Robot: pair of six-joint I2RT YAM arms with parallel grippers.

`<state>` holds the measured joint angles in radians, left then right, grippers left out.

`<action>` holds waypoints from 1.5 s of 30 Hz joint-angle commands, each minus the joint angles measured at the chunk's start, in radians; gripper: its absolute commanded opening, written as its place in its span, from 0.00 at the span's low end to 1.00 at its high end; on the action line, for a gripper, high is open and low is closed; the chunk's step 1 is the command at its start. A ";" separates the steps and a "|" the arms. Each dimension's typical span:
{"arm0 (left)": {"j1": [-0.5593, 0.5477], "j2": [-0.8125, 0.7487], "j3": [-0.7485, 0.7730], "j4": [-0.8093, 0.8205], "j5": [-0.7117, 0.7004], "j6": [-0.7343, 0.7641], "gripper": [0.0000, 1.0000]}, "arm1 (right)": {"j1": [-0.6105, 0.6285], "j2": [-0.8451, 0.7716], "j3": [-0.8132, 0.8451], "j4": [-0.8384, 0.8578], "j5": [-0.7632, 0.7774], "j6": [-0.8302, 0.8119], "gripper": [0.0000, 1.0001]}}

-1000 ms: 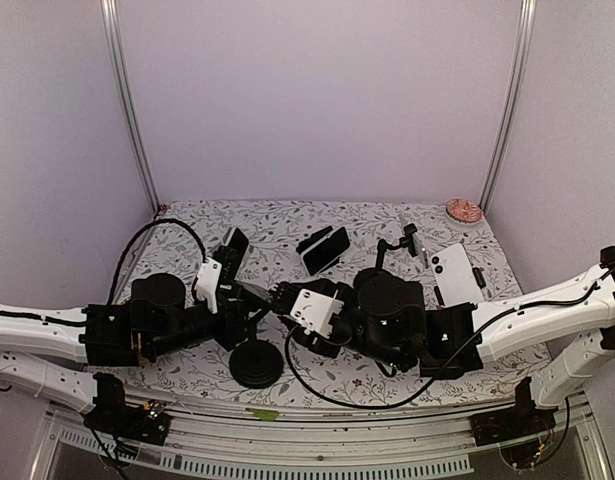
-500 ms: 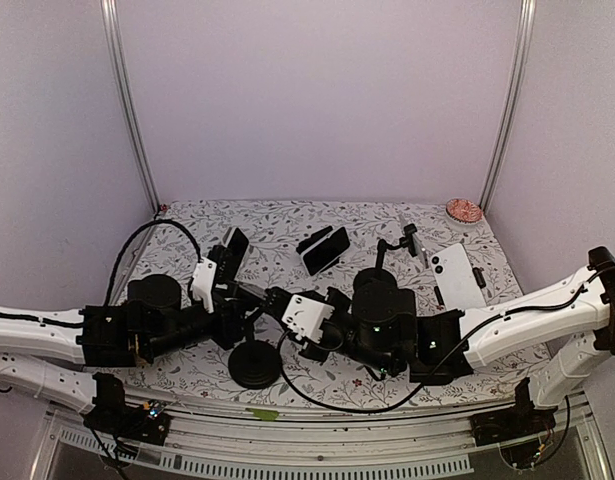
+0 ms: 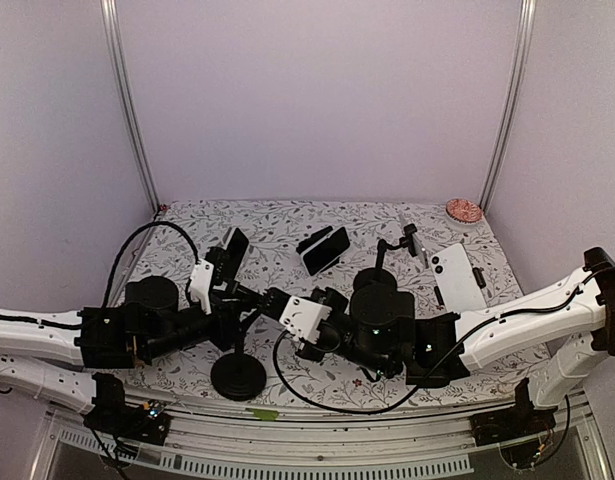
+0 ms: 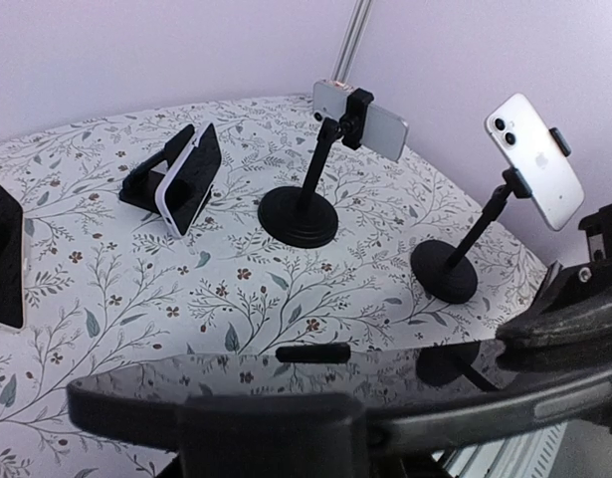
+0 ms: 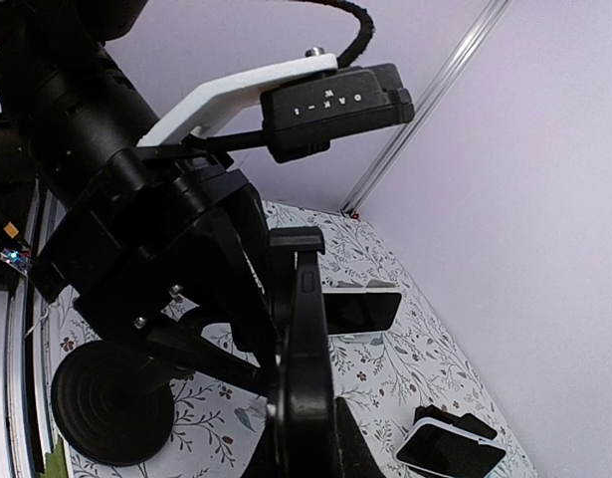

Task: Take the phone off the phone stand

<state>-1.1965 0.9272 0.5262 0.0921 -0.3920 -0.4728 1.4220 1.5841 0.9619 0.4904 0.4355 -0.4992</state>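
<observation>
- Phone [image 4: 246, 370]: dark glossy slab, mid-left over the table [image 3: 387, 225], apparently not yet free of the phone stand [image 3: 238, 376].
- Probably light, stiff, slick glass and breakable; take it by the long edges, not the screen.
- Left gripper [image 3: 235, 300]: partly closed on the stand's head behind the phone, looks to be holding it.
- Right gripper [image 3: 270, 302]: jaws pinched together, just beside the phone near the stand's neck; what it pinches is unclear.
- Stand's round base sits below both grippers.

Floral table [image 3: 277, 218] bears round-based stands [image 4: 300, 217]; a wedge stand [image 4: 151, 184]; perhaps a coaster [image 3: 464, 210] far right.
</observation>
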 commanded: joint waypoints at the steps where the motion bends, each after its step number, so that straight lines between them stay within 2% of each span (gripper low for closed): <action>1: 0.006 -0.030 0.014 0.127 -0.027 -0.007 0.11 | 0.016 0.007 0.009 0.023 -0.005 0.014 0.03; 12: 0.023 -0.021 0.018 0.086 -0.103 -0.030 0.11 | 0.066 -0.056 -0.009 -0.038 0.022 0.026 0.00; 24: 0.048 -0.022 0.008 0.083 -0.111 -0.036 0.10 | 0.080 -0.191 -0.094 -0.079 0.010 0.088 0.00; 45: 0.048 -0.036 -0.005 0.109 -0.084 -0.021 0.10 | 0.081 -0.185 -0.078 -0.098 -0.005 0.100 0.00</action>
<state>-1.1904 0.9199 0.5129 0.0986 -0.3771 -0.4843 1.4792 1.4281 0.8757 0.4088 0.4648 -0.4332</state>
